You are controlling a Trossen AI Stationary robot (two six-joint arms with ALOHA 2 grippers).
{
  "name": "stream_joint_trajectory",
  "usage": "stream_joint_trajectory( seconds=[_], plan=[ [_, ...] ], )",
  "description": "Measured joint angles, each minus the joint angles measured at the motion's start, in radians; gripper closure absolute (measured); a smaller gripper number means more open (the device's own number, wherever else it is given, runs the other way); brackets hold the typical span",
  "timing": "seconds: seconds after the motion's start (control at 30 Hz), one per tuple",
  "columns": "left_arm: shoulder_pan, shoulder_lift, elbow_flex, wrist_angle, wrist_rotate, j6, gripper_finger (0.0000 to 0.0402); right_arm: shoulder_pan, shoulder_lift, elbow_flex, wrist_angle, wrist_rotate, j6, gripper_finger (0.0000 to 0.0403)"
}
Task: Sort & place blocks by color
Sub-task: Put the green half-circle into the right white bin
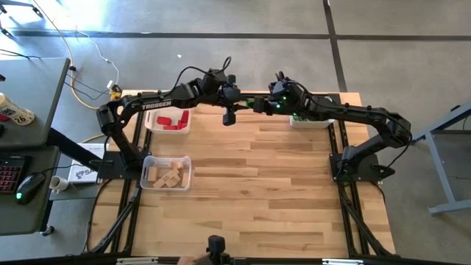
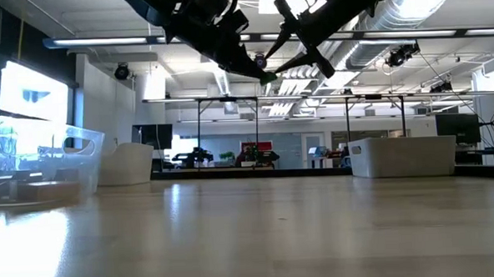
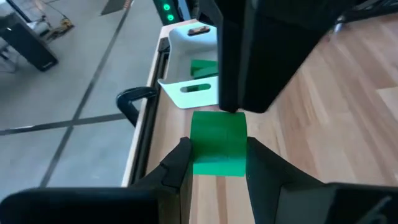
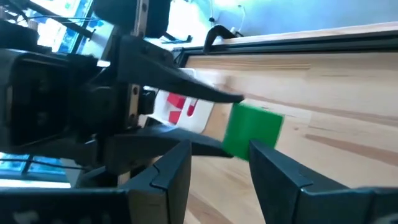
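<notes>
— Nearest the lens, two dark fingers of the left pincer point(image 3: 214, 165) are clenched on a green block point(image 3: 217, 144). Where is that, seen from above?

— High over the middle of the worktop's point(image 1: 257, 191) far edge, where both arms meet. The right pincer point(image 4: 217, 168) faces the left one there, its fingers parted just short of the same green block point(image 4: 252, 130), not yet pressing on it as far as I can judge.

— So a handover in mid-air?

— That is my reading. The block lies ahead of the right pincer, off to one side of the gap between its fingers; the left one grips it from the opposite side. It looks close to cubic, so I cannot name a long axis.

— And its destination?

— The white bin point(image 1: 313, 120) at the far right corner already shows green pieces, and the right arm is nearer to it. Red blocks point(image 1: 174, 121) sit in the bin near the far left corner, plain wood blocks point(image 1: 166, 175) in the clear bin point(image 1: 151, 160) at the left edge.

— The surface?

— Pale wood planks. Beyond it, a wide hall with grey concrete floor, a desk off to the left.
</notes>
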Motion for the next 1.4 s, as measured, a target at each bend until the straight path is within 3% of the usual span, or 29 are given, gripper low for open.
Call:
stream_joint_trajectory(
  seconds=[0.17,0.3,0.7,1.03,1.17,1.3,1.4],
  plan=[
    [0.001,-0.006,0.0,-0.005,-0.018,0.016,0.0317,0.001,0.0,0.0,-0.01,-0.005,0.0,0.0258],
    [0.002,-0.028,0.0,-0.013,-0.113,0.06,0.0317,0.0,0.0,0.0,-0.013,0.014,0.0,0.0258],
    [-0.022,-0.065,0.0,-0.031,-0.097,0.054,0.0317,-0.013,0.0,0.0,0.045,0.04,-0.005,0.0258],
    [-0.091,-0.064,0.0,0.015,-0.125,0.089,0.0317,-0.013,0.0,0.0,0.048,-0.017,-0.008,0.0259],
    [-0.103,-0.064,0.0,0.016,-0.146,0.097,0.0317,-0.012,0.001,0.0,0.036,-0.046,-0.009,0.028],
    [-0.103,-0.063,0.0,0.025,-0.164,0.098,0.0317,-0.012,0.0,0.002,0.036,-0.038,-0.025,0.0328],
    [-0.103,-0.063,0.0,0.024,-0.179,0.098,0.031,-0.013,0.0,0.003,0.036,-0.038,-0.053,0.0335]
  ],
)
